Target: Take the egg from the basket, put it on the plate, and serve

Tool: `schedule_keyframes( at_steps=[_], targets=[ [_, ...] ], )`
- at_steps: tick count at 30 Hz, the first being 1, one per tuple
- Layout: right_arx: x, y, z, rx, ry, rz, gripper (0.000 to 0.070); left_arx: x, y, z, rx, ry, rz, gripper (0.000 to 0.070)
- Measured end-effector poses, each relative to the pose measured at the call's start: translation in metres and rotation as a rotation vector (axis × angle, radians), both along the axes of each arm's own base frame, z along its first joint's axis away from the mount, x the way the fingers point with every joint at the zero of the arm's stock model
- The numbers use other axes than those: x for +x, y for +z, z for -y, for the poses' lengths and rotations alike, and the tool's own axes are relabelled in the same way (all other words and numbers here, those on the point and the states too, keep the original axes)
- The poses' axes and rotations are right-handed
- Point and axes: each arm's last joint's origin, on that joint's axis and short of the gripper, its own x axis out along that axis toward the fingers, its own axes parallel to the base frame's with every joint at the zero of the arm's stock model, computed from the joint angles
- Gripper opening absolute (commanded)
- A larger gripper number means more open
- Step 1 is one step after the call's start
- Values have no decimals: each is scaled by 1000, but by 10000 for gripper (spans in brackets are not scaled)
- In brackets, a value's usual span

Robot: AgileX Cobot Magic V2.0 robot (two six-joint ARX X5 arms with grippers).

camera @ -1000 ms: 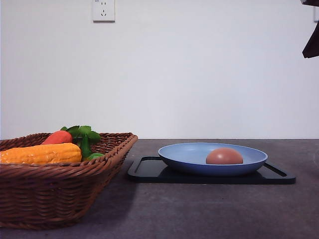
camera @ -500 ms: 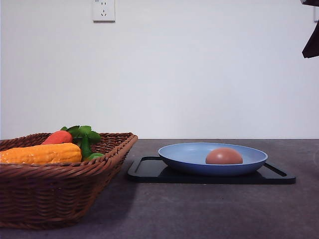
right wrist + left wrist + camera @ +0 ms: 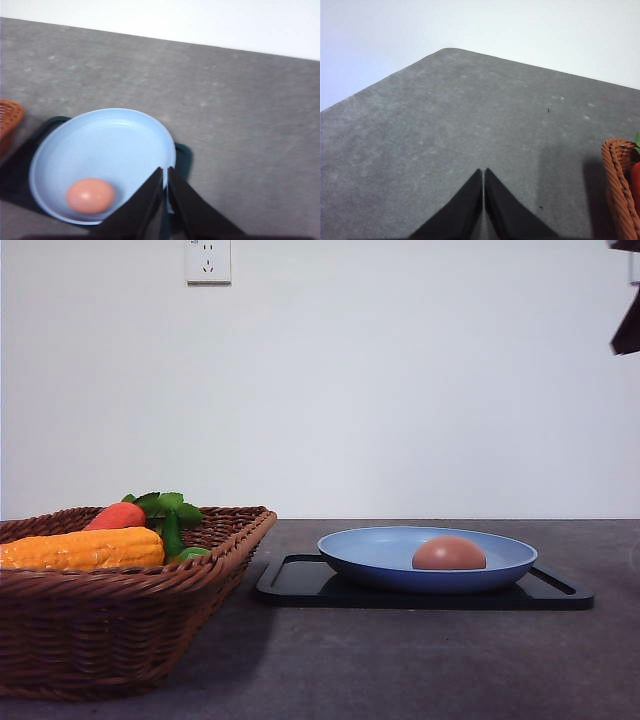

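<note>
The pinkish-brown egg [image 3: 449, 553] lies in the light-blue plate [image 3: 370, 552], right of the plate's middle in the front view. The right wrist view looks down on the same egg [image 3: 90, 195] near the plate's rim [image 3: 100, 145]. My right gripper [image 3: 165, 171] is shut, fingertips together, held high over the plate's edge. A dark part of the right arm [image 3: 627, 328] shows at the front view's top right corner. The brown wicker basket [image 3: 110, 625] stands at the left. My left gripper [image 3: 483, 172] is shut above bare table, with the basket's rim [image 3: 616, 180] off to one side.
The plate rests on a flat black tray [image 3: 300, 585]. In the basket lie a yellow-orange corn cob [image 3: 82, 548] and an orange-red carrot [image 3: 116, 515] with green leaves. Grey table surface [image 3: 420, 660] stretches in front of the tray. A white wall with a socket [image 3: 208, 260] stands behind.
The egg has rolled very slightly to the left inside the plate. The dark piece of the right arm at the top right has edged further towards the corner.
</note>
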Motion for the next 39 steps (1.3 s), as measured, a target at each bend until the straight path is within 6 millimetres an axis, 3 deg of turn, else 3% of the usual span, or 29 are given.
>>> schedule_keyframes(
  at_steps=[6,12,22,29,39],
  targets=[
    [-24,10,22,-44,-151,274,0,0,0,0,0,0,0,0],
    [-38,-22,39,-52,-265,423,0,0,0,0,0,0,0,0],
    [-34,-69,44,-20,-217,341,0,0,0,0,-3,0,1,0],
    [-34,-81,48,29,-175,219,0,0,0,0,-7,1,2,0],
    [-37,-96,53,76,-222,207,0,0,0,0,-7,1,2,0]
  ],
)
